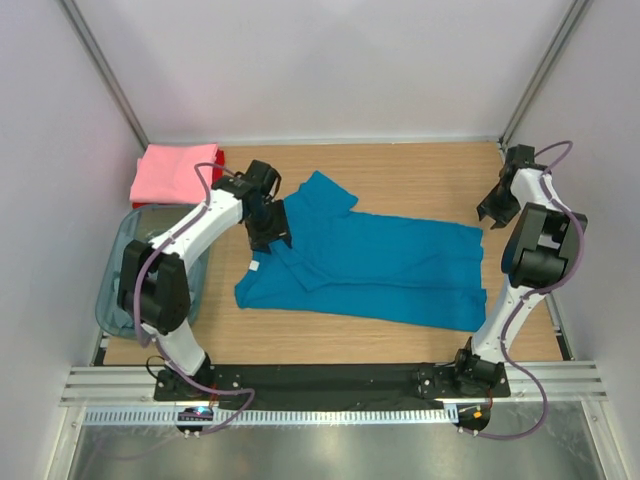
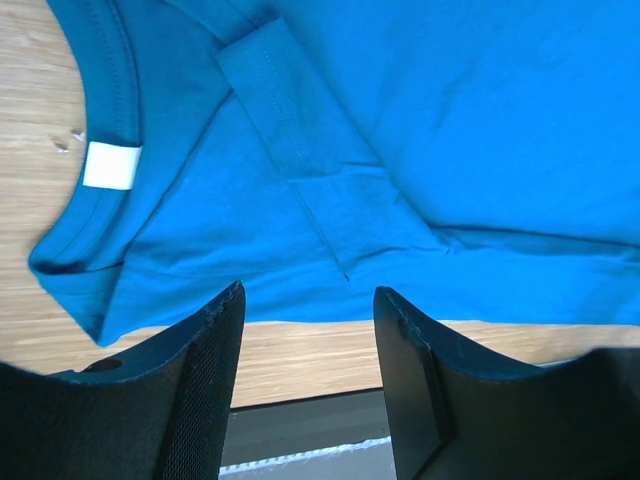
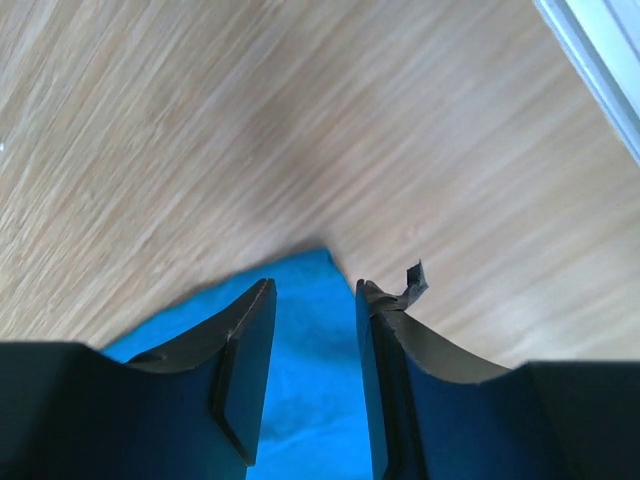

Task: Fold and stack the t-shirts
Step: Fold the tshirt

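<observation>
A teal blue t-shirt (image 1: 390, 265) lies spread across the wooden table, with one sleeve folded in over its body. My left gripper (image 1: 270, 232) is open and empty above the shirt's collar end. In the left wrist view (image 2: 308, 300) the collar with its white label (image 2: 112, 165) and the folded sleeve (image 2: 330, 190) lie beyond the fingers. My right gripper (image 1: 491, 212) is open and empty over the shirt's far right corner (image 3: 305, 275), with a finger on either side of it (image 3: 315, 290). A folded pink t-shirt (image 1: 175, 172) lies at the back left on a red one (image 1: 218, 158).
A translucent grey-blue plastic bin (image 1: 115, 275) stands at the left edge, beside the left arm. White walls enclose the table on three sides. A metal rail (image 3: 600, 60) runs along the near edge. The black base strip (image 2: 300, 420) lies along the near edge.
</observation>
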Robot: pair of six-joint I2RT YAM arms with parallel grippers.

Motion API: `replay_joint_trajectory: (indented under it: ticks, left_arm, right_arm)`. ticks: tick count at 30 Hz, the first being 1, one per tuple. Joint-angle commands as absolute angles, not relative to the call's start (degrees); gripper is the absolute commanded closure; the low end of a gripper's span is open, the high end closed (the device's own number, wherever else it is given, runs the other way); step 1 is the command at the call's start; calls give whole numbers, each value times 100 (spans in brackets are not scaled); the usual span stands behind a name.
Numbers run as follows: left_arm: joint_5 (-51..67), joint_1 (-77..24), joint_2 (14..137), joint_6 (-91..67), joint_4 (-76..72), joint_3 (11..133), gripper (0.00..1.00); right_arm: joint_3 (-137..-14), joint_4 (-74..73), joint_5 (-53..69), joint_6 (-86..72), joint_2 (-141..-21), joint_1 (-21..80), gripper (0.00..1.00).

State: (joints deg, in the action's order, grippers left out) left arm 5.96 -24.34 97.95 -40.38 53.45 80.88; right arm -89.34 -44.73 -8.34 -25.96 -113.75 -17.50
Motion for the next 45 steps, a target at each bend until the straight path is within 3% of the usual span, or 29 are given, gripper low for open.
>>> replay_joint_trajectory:
  ticks: [1,6,9,11,12,17,28,31,32,35,45]
  left_arm:
    - [888,-2417,10010,-4289,5124,8227,45]
    - [835,-2408,10221,-4324,5124,8314,45]
    - [783,-2417,10301,-4280,5141,8350,45]
    - [730,-2417,10362,-4280,5142,8367,45]
    - [703,-2417,10388,-4280,5150,8385,45]
    - [537,-2408,10564,-4254,5238,8472,45]
    - [79,-2373,10644,-4166,5396,8420,45]
    - [35,-2356,10635,-4157,5545,8490,45]
    - [26,-2347,10617,-4122,5555,8516,45]
    - [192,-2320,10565,-4078,5607,8587,45]
    - [1694,-2443,10265,-4895,4186,7208,46]
  right_arm:
    - [-9194,-4255,-423,-2241,-11584,-1819,56]
    - [-8710,-3938,-474,-2241,-11513,-1819,56]
    - [-8675,-3938,-484,-2241,-11654,-1819,61]
    - [-8640,-3832,-457,-2267,-11681,-1828,67]
    - [-8648,-3815,-518,-2268,-11698,-1819,76]
    - [-8868,-3788,-685,-2250,-11909,-1819,99]
    - [-8964,-3471,-588,-2083,-11944,-1828,99]
    - [-9175,-3787,-790,-2153,-11936,-1828,95]
    - [-9219,-3884,-895,-2179,-11901,-1819,85]
    - [-9387,-4376,-1159,-2302,-11655,-1811,67]
    - [-9273,-5150,-731,-2909,-10477,-1776,54]
